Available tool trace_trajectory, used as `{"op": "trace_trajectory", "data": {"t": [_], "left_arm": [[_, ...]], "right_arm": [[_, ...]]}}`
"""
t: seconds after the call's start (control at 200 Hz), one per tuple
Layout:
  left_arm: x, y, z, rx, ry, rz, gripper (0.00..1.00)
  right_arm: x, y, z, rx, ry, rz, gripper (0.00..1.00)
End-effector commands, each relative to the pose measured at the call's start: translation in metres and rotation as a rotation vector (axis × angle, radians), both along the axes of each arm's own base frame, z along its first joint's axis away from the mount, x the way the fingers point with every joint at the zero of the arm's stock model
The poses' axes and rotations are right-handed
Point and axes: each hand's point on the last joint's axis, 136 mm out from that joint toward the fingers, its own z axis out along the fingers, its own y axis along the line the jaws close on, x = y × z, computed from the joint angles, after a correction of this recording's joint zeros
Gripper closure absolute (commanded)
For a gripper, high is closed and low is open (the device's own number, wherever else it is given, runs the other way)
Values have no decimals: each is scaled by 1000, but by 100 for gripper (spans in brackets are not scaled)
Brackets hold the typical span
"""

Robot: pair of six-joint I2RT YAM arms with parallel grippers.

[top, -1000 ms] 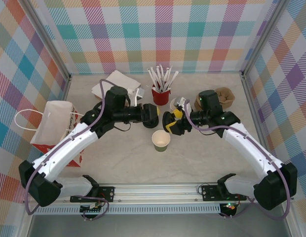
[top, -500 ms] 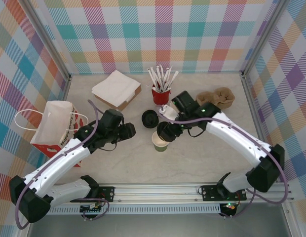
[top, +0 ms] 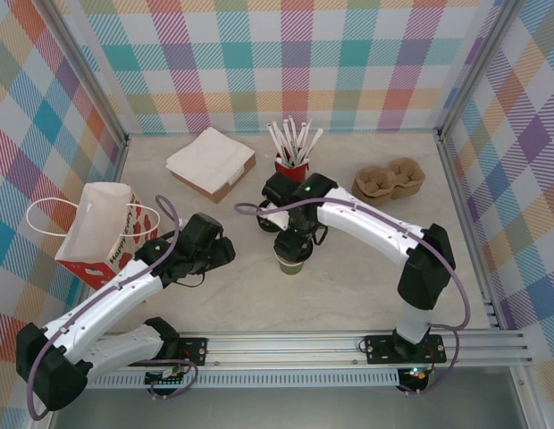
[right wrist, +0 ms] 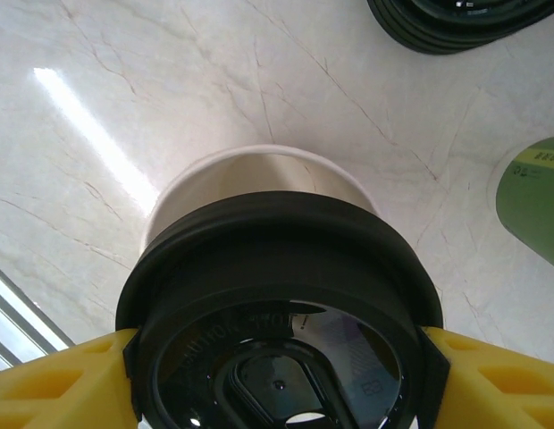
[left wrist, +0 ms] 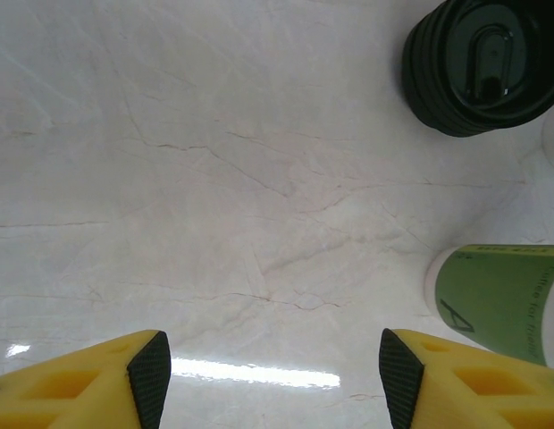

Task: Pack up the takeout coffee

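Two pincers work over the pale, marble-veined tabletop [left wrist: 214,179]. The left gripper [left wrist: 274,368] stands wide, with nothing between its yellow fingers. A small green paper cup with a white inside [left wrist: 500,299] stands off to one side of it, near a fingertip. A stack of black plastic lids [left wrist: 482,63] sits farther ahead on that same side. The right gripper [right wrist: 277,357] clamps a round black plastic lid [right wrist: 277,286] directly over the cup's white rim. Whether the lid is seated cannot be told.
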Motion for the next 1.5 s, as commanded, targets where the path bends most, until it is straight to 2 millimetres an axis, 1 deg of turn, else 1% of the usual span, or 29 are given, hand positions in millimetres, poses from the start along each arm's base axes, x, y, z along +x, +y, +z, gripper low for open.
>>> {"op": "trace_trajectory", "data": {"t": [0.0,0.175,0.305,0.455,0.9,1.135,1.3,1.495], "left_arm": [[-7,11,-7,41,14,25,34],[-9,14,-12,47,21,29,34],[-9,14,-11,48,20,31,33],[-9,14,-12,50,20,31,33],[-9,14,-13,51,22,30,32],[-9,13,-13,49,24,29,32],[-9,13,-13,48,24,28,31],[-9,13,-13,46,26,27,31]], "right_arm": [[0,-3,3,-46,-2,-8,29],[5,2,-5,-73,1,6,29],[6,6,-8,-65,12,9,29],[3,12,-12,-51,35,12,29],[-2,19,-18,-32,70,18,28],[-3,16,-27,-60,82,14,28],[-3,15,-28,-66,84,13,27],[-5,13,-26,-68,83,10,23]]}}
